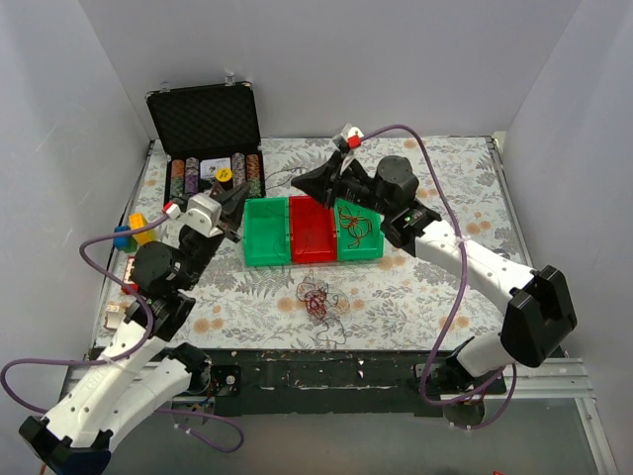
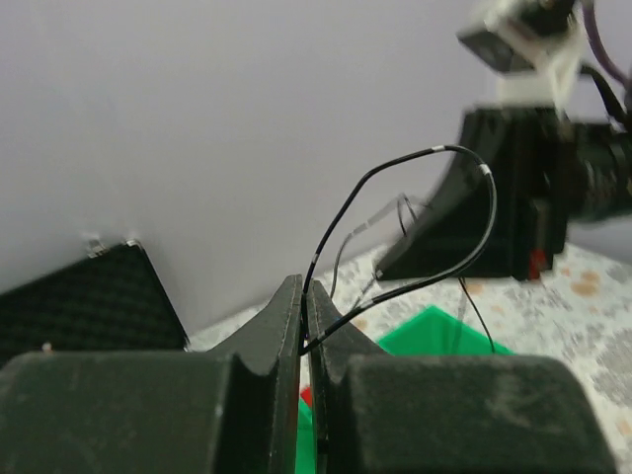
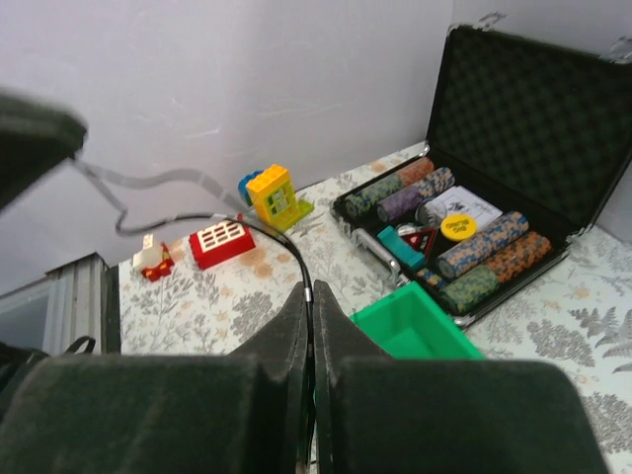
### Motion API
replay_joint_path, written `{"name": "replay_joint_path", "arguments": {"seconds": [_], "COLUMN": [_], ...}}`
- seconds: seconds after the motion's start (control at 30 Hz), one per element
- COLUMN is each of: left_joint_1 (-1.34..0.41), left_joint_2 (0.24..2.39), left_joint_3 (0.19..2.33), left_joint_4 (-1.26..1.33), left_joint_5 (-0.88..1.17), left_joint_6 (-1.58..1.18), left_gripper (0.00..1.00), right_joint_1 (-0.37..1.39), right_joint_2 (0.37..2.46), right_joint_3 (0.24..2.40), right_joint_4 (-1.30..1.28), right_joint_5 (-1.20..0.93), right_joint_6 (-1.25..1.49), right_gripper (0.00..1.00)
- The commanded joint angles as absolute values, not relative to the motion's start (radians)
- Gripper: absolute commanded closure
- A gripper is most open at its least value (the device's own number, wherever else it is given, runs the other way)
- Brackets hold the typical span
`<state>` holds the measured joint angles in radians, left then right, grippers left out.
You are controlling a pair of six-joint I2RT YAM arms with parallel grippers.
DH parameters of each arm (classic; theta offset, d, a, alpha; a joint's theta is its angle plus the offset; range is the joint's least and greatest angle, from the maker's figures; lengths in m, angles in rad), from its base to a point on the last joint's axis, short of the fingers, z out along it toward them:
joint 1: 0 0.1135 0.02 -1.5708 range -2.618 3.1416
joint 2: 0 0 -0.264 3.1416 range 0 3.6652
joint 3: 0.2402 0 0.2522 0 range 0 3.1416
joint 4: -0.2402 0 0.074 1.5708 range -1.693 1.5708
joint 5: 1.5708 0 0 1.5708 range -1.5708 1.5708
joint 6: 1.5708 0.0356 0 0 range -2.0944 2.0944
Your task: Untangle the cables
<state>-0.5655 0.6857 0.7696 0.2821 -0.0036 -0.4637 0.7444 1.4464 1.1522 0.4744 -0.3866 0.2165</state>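
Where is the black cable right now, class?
Both wrist views show the black cable off the table, pinched in the left gripper and in the right gripper. It loops through the air between them, near the left green tray.

from above, the black cable (image 2: 491, 212) is too thin to trace and the tangle (image 1: 316, 296) is one blur of strands. the right wrist view cuts off the blurred left gripper (image 3: 71, 138).
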Motion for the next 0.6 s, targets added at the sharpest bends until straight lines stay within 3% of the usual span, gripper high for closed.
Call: {"name": "replay_joint_path", "arguments": {"seconds": [0.0, 0.37, 0.57], "left_joint_1": [-0.565, -0.565, -0.565], "left_joint_2": [0.632, 0.742, 0.841], "left_joint_3": [0.701, 0.618, 0.606], "left_joint_4": [0.098, 0.262, 0.282], "left_joint_5": [0.061, 0.101, 0.183], "left_joint_6": [-0.531, -0.552, -0.545], "left_gripper": [1.0, 1.0, 1.0], "right_joint_1": [0.701, 0.699, 0.713], "right_joint_2": [1.485, 1.572, 1.64], "right_joint_3": [1.29, 1.359, 1.414], "right_joint_4": [0.528, 0.731, 0.73], "right_joint_5": [-0.454, -0.635, -0.6], "right_joint_6": [0.31, 0.547, 0.554], "right_gripper": [0.99, 0.99, 0.99]}}
